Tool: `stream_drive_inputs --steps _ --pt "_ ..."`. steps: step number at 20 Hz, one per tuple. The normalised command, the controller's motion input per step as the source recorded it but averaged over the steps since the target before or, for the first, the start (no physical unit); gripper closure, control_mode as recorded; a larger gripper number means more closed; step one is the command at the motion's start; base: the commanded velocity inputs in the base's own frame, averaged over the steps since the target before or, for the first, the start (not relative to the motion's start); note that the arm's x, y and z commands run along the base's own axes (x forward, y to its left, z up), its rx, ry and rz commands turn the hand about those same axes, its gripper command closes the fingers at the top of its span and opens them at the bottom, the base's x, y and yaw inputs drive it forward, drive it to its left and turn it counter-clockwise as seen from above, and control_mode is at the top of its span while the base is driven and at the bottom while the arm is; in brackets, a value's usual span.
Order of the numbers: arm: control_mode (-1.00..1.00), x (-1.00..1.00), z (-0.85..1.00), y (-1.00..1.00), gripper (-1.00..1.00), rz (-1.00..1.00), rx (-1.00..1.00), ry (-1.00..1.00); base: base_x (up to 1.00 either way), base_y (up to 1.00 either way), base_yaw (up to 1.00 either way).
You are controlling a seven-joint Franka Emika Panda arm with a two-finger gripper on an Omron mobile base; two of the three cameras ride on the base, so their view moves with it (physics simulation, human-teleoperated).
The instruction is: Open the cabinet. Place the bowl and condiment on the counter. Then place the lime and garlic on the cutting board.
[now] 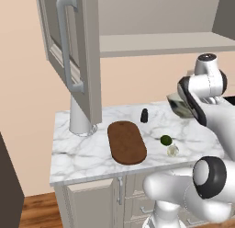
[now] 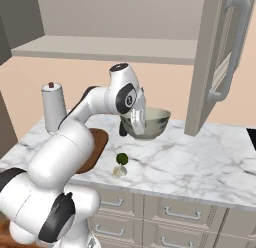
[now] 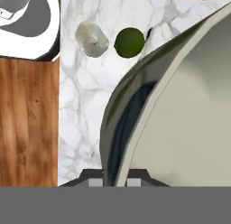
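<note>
The board (image 1: 127, 142) lies on the counter (image 1: 82, 156), below the open cabinet (image 1: 75, 48) door. Behind the board, to its left, a paper-towel roll (image 1: 81, 116) stands near the wall. The bottle (image 1: 144, 115) stands behind the board, to its right. The lime (image 1: 165, 140) and the garlic (image 1: 172, 151) lie right of the board, close together, the garlic nearer the front edge. The bowl (image 2: 146, 123) is above the counter, right of the lime, with its rim between the fingers of the gripper (image 2: 138, 121). Drawers (image 2: 175, 214) are under the counter.
</note>
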Motion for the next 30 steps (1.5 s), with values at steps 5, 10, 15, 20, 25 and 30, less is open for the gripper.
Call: stream_drive_inputs --steps 5,10,15,20,25,30 --pt "-1.0 0.73 -0.5 -0.17 1.0 0.12 0.0 0.0 0.0 0.0 0.0" --pt "-1.0 0.95 -0.47 -0.3 1.0 0.17 0.0 0.03 0.0 0.0 0.0" --pt "-1.0 0.8 -0.38 -0.35 1.0 0.17 0.01 0.07 0.0 0.0 0.0" --pt "-1.0 0.73 -0.34 -0.21 1.0 0.14 0.01 0.08 0.0 0.0 0.0" --pt "-1.0 0.63 -0.59 -0.05 1.0 0.08 0.04 0.01 0.0 0.0 0.0" --pt "-1.0 0.43 -0.67 -0.15 1.0 0.08 0.05 0.0 0.0 0.0 0.0"
